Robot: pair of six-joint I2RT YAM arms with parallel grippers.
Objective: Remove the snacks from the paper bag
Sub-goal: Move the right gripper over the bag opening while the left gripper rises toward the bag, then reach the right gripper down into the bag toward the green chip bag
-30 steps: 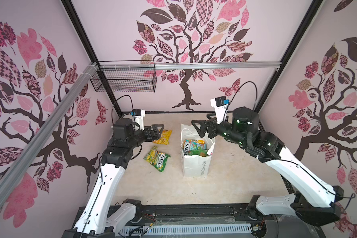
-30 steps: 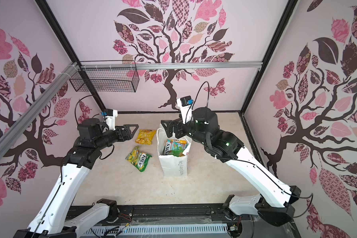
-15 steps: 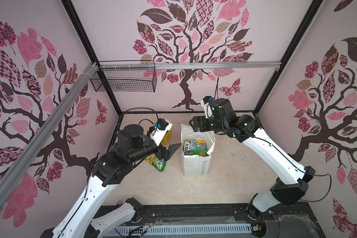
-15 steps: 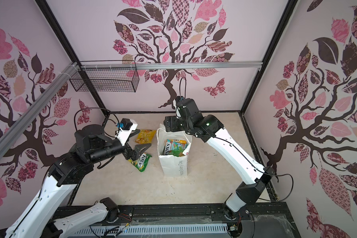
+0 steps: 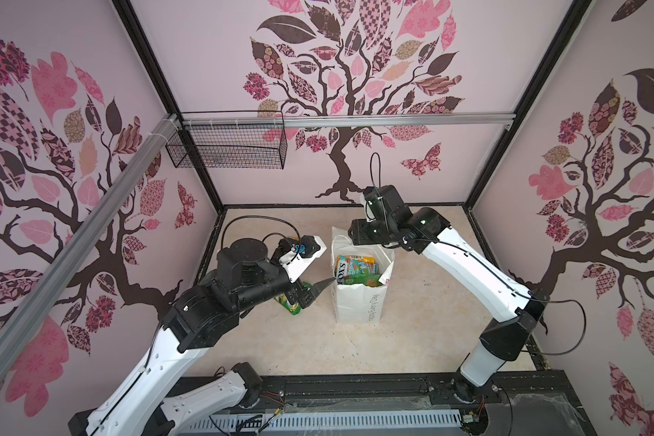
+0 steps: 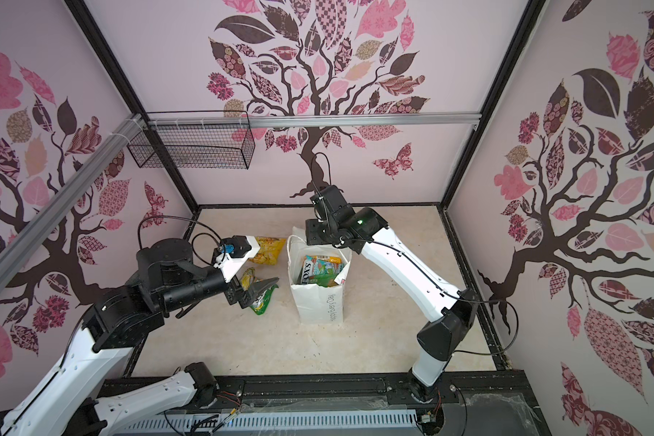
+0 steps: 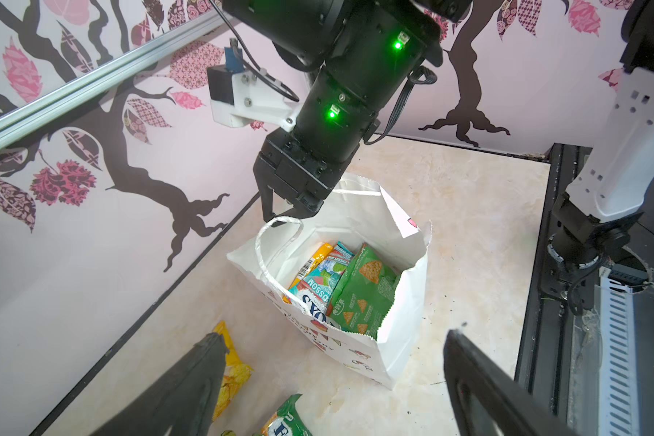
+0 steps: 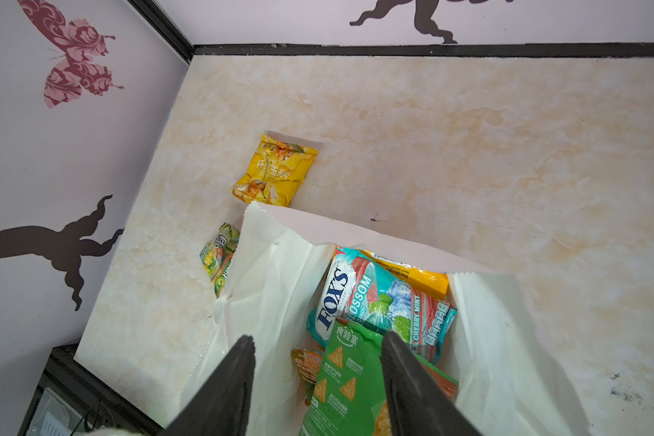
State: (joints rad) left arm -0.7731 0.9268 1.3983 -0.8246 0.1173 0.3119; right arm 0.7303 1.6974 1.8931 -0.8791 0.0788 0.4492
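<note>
Two loose snacks point(image 8: 274, 171) lie just below the left gripper point(image 7: 335, 336), spread wide and empty. Bagged snacks point(image 8: 378, 298) sit in the paper bag point(image 6: 320, 302) directly beneath the right gripper point(image 8: 316, 336), partly spread.

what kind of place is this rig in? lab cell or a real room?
Probably an enclosed robot test cell, not a home: left arm and right arm on a black base rail, black-framed panel walls papered with a tree decal, marble-look tabletop holding a paper bag.
</note>
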